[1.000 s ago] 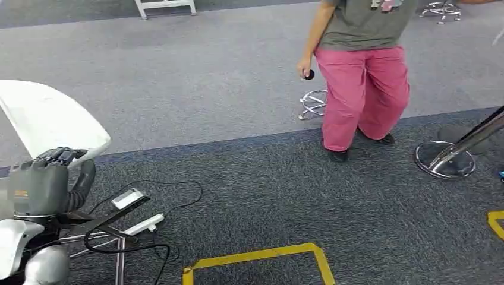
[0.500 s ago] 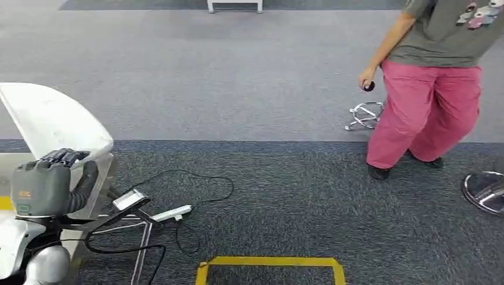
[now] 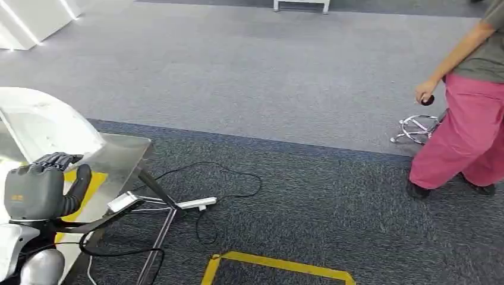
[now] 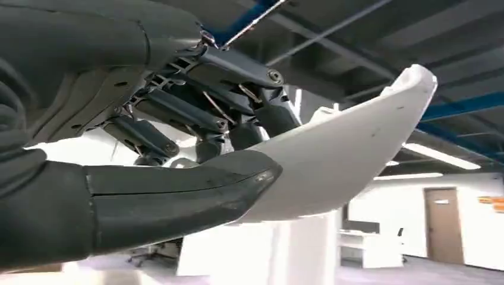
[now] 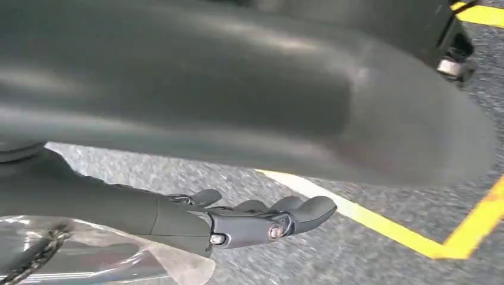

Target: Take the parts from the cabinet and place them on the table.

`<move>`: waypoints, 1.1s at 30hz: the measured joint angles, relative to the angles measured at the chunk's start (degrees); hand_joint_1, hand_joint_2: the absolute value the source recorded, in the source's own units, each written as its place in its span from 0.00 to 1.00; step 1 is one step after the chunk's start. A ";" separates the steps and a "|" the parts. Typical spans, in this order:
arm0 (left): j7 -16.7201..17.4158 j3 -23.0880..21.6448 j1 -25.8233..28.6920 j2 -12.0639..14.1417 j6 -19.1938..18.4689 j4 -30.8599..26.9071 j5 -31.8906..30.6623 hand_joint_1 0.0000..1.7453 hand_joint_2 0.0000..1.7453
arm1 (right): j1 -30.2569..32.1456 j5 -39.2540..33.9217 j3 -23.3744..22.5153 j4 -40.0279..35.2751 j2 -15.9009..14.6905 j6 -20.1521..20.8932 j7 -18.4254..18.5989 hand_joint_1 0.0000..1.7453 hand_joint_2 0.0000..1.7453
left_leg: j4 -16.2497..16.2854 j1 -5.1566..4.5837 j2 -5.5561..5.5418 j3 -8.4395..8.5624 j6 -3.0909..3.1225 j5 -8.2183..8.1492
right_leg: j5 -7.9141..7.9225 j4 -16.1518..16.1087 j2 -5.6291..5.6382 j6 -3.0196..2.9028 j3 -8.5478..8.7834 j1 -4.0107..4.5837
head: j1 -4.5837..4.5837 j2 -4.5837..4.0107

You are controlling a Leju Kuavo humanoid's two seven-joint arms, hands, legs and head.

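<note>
A white curved shell-like part (image 3: 44, 122) is at the lower left of the head view, and my left hand (image 3: 40, 191) grips its lower edge. In the left wrist view the thumb and dark fingers of my left hand (image 4: 178, 124) clamp the part (image 4: 350, 148) from both sides. My right hand (image 5: 261, 221) hangs beside my body above the carpet, fingers stretched out and holding nothing. A glossy grey table top (image 3: 122, 155) lies just beyond the held part.
A person in pink trousers (image 3: 469, 142) stands at the right with a small dark object (image 3: 427, 100) in hand, next to a chrome stool base (image 3: 419, 127). A power strip (image 3: 195, 203) and cables lie on the carpet. Yellow floor tape (image 3: 279, 264) marks a box nearby.
The camera has turned left, so the whole scene has slid right and the grey table top has come into view. My left hand still holds the white part.
</note>
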 joint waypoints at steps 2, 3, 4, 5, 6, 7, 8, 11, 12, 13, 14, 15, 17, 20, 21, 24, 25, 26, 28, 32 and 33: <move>-0.02 0.00 -0.27 0.02 0.11 0.00 0.00 1.00 1.00 | 0.00 0.00 0.06 -0.09 0.00 -0.02 0.00 0.00 0.00 | -2.23 -0.82 2.55 0.84 0.88 -0.84 | -0.46 0.29 -1.21 0.63 0.04 0.55 | 0.02 0.00; -0.07 0.00 -0.19 0.02 0.18 0.00 0.00 1.00 1.00 | 0.01 -0.02 0.09 -0.09 0.00 0.00 0.02 0.00 0.00 | -2.24 -0.92 1.81 0.60 1.07 -0.85 | -0.55 0.26 -1.96 0.77 0.12 0.55 | 0.09 0.00; -0.09 0.00 -0.10 0.02 0.22 0.00 0.00 1.00 1.00 | -0.04 -0.04 0.15 -0.13 0.00 0.02 0.02 0.00 0.00 | -2.23 -1.01 1.01 0.45 1.27 -0.85 | -0.60 0.14 -2.75 0.91 0.28 0.49 | -0.07 0.00; -0.09 0.02 -0.11 0.04 0.26 0.00 0.00 1.00 1.00 | -0.13 -0.07 0.19 -0.28 0.00 0.04 0.00 0.00 0.00 | -2.73 -0.78 0.00 0.61 1.73 -0.56 | -0.87 0.06 -3.57 1.37 0.65 0.58 | -0.06 0.00; -0.09 0.00 -0.04 0.00 0.35 0.00 0.00 1.00 1.00 | -0.14 -0.07 0.22 -0.39 -0.02 0.11 -0.02 0.00 0.00 | -3.14 -0.41 -0.64 0.82 2.08 -0.20 | -1.61 0.88 -0.48 1.89 0.21 0.34 | 0.04 0.00; -0.09 0.00 -0.30 0.07 0.42 0.00 -0.02 1.00 1.00 | -0.13 -0.07 0.24 -0.50 -0.02 0.11 -0.07 0.00 0.00 | -3.16 -0.26 -1.24 0.77 2.42 -0.11 | -3.21 3.20 2.50 2.00 -0.86 0.08 | 0.26 0.00; -0.09 0.00 -0.42 0.04 0.42 0.00 0.00 1.00 1.00 | -0.08 -0.09 0.24 -0.50 -0.02 0.13 -0.05 0.00 0.00 | -3.16 -0.22 -2.05 0.68 2.60 -0.05 | -5.40 7.32 4.05 2.10 -2.75 -0.16 | 0.39 0.00; -0.09 -0.11 -0.28 0.00 0.37 0.02 -0.02 1.00 1.00 | 0.16 -0.07 0.15 -0.48 -0.02 0.20 -0.04 0.00 0.00 | -3.11 -0.22 -4.53 0.56 2.71 -0.05 | -9.13 18.76 5.06 2.51 -8.85 -0.48 | 0.35 0.00; -0.09 -0.11 -0.24 0.00 0.37 0.02 -0.02 1.00 1.00 | 0.07 -0.09 0.15 -0.48 -0.02 0.22 -0.15 0.00 0.00 | -3.09 -0.20 -5.35 0.63 2.70 -0.04 | -7.71 17.83 5.06 2.57 -8.70 -0.57 | 0.37 0.00; -0.09 -0.11 -0.23 0.00 0.37 0.02 -0.02 1.00 1.00 | 0.00 -0.09 0.13 -0.48 -0.02 0.26 -0.20 0.00 0.00 | -3.07 -0.16 -6.29 0.75 2.66 -0.03 | -5.10 14.34 5.17 2.61 -7.31 -0.71 | 0.37 0.00; -0.09 -0.11 -0.23 0.00 0.37 0.02 -0.02 1.00 1.00 | -0.02 -0.09 0.13 -0.48 -0.02 0.31 -0.20 0.00 0.00 | -3.04 -0.09 -7.18 0.92 2.46 -0.02 | -2.21 9.39 5.69 2.65 -5.12 -0.95 | 0.37 0.00; -0.09 -0.11 -0.24 0.00 0.37 0.00 -0.02 1.00 1.00 | 0.00 -0.09 0.13 -0.48 -0.02 0.35 -0.22 0.00 0.00 | -2.96 -0.03 -7.84 0.98 2.20 -0.13 | 0.43 4.18 7.77 2.80 -2.81 -1.31 | 0.37 0.00; -0.09 -0.15 -0.39 0.02 0.37 0.00 -0.04 1.00 1.00 | 0.01 -0.09 0.15 -0.46 -0.02 0.42 -0.31 0.00 0.00 | -2.20 -0.18 -9.41 0.20 1.47 -0.19 | -0.26 0.61 11.60 2.62 -1.27 -1.91 | 0.31 0.00; 0.04 -0.13 -0.10 0.04 0.39 0.00 -0.04 1.00 1.00 | -0.02 -0.09 0.13 -0.46 -0.02 0.68 -0.55 0.00 0.00 | -2.44 0.42 -11.39 -0.55 0.27 0.50 | 0.00 1.00 9.70 1.68 -1.15 -1.27 | 0.31 0.00; 0.07 -0.13 -0.01 0.11 0.37 0.00 -0.07 1.00 1.00 | -0.16 -0.07 0.17 -0.46 0.00 0.77 -0.63 0.00 0.00 | -1.99 0.47 -10.22 -0.72 0.15 0.01 | 0.30 0.53 8.68 1.18 -0.91 -1.60 | 0.31 0.00; 0.07 -0.22 -0.26 0.17 0.37 0.02 -0.07 1.00 1.00 | -0.08 -0.04 0.15 -0.44 0.00 0.92 -0.76 0.00 0.00 | 7.99 0.23 -4.46 -5.25 -0.55 -5.69 | 0.04 0.45 5.92 0.43 -0.71 -1.20 | -0.20 0.00; 0.07 -0.22 -0.19 0.17 0.35 0.02 -0.07 1.00 1.00 | -0.04 -0.02 0.09 -0.44 0.00 0.92 -0.77 0.00 0.00 | 12.90 0.30 -4.09 -7.57 -0.67 -7.64 | -0.08 0.46 4.89 0.30 -0.71 -1.07 | -0.26 0.00; 0.09 -0.22 -0.12 0.17 0.31 0.02 -0.07 1.00 1.00 | -0.07 -0.02 0.06 -0.44 0.00 0.92 -0.77 0.00 0.00 | 15.65 0.36 -4.02 -8.85 -0.76 -8.32 | -0.13 0.47 4.08 0.27 -0.71 -1.02 | -0.24 0.00; 0.13 -0.20 0.00 0.26 0.24 0.04 -0.07 1.00 1.00 | -0.13 -0.02 0.11 -0.44 0.00 1.03 -0.77 0.00 0.00 | 13.67 0.38 -3.85 -7.70 -0.68 -5.89 | -0.40 0.47 2.32 0.28 -0.44 -0.87 | -0.26 0.00; 0.17 -0.20 -0.18 0.46 0.07 0.04 -0.13 1.00 1.00 | -0.11 -0.04 0.20 -0.48 0.00 1.20 -0.79 0.00 0.00 | -1.59 -0.73 1.62 0.50 0.28 -0.79 | -1.42 0.70 -0.21 1.01 0.36 -0.11 | -0.28 0.00; 0.17 -0.24 -0.29 0.48 0.04 0.02 -0.17 1.00 1.00 | -0.13 -0.04 0.17 -0.48 0.00 1.22 -0.79 0.00 0.00 | -1.61 -0.65 1.18 0.30 0.70 -0.91 | -1.48 0.70 -0.74 1.18 0.48 -0.08 | -0.20 0.00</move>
